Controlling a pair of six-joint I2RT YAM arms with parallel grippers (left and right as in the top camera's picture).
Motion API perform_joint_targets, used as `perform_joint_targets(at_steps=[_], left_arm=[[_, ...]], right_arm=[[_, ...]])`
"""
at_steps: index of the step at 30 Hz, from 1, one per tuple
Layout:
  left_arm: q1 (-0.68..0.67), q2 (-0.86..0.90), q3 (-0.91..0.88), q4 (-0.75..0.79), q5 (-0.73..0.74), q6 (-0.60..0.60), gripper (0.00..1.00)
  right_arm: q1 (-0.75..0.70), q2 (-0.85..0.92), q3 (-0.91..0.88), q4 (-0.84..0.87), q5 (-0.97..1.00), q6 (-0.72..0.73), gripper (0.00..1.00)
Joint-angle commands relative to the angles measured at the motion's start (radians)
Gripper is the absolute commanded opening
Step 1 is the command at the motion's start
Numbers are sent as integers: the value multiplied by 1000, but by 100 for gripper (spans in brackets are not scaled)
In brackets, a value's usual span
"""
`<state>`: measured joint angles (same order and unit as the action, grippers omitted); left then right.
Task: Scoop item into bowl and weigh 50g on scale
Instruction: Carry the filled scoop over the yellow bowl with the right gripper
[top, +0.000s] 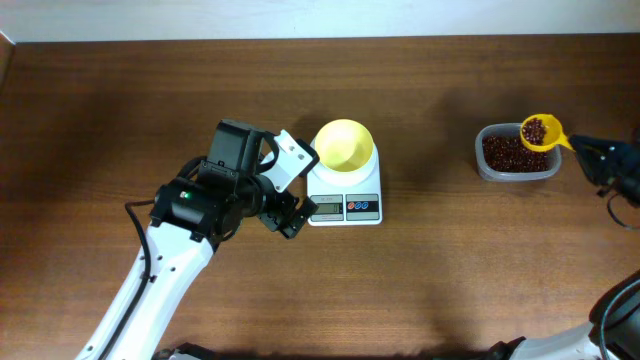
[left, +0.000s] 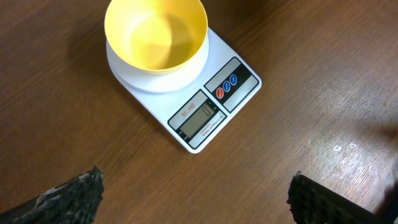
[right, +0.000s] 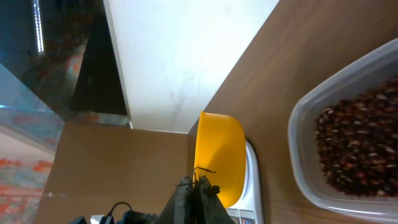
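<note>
The pale-yellow bowl (top: 345, 145) stands empty on the white scale (top: 345, 207); both also show in the left wrist view, the bowl (left: 155, 34) and the scale (left: 211, 106). My left gripper (top: 288, 215) is open and empty just left of the scale's front, over bare table (left: 196, 199). My right gripper (top: 588, 150) is shut on the handle of a darker yellow scoop (top: 540, 132) that holds some reddish-brown beans (top: 536, 130) over the back right of the clear tub (top: 515, 155). In the right wrist view the scoop (right: 221, 155) hides the bowl; the shut fingers (right: 199, 185) are below it.
The clear tub of beans (right: 357, 143) sits at the right of the wooden table. The scale's edge (right: 252, 180) shows behind the scoop. A pale wall runs along the table's far edge (top: 320, 20).
</note>
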<state>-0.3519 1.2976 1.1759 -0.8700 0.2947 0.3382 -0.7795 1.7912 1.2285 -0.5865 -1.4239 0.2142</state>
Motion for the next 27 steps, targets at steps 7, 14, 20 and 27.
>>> perform_joint_targets(at_steps=[7, 14, 20, 27], left_arm=[[2, -16, -4, 2, -3, 16, 99], [2, -16, -4, 2, -3, 16, 99], [2, -16, -4, 2, -3, 16, 99], [2, -16, -4, 2, -3, 16, 99]], right_arm=[[206, 7, 6, 0, -36, 5, 4], [383, 7, 6, 34, 44, 38, 4], [500, 7, 6, 226, 96, 233, 4], [606, 7, 6, 370, 150, 386, 4]])
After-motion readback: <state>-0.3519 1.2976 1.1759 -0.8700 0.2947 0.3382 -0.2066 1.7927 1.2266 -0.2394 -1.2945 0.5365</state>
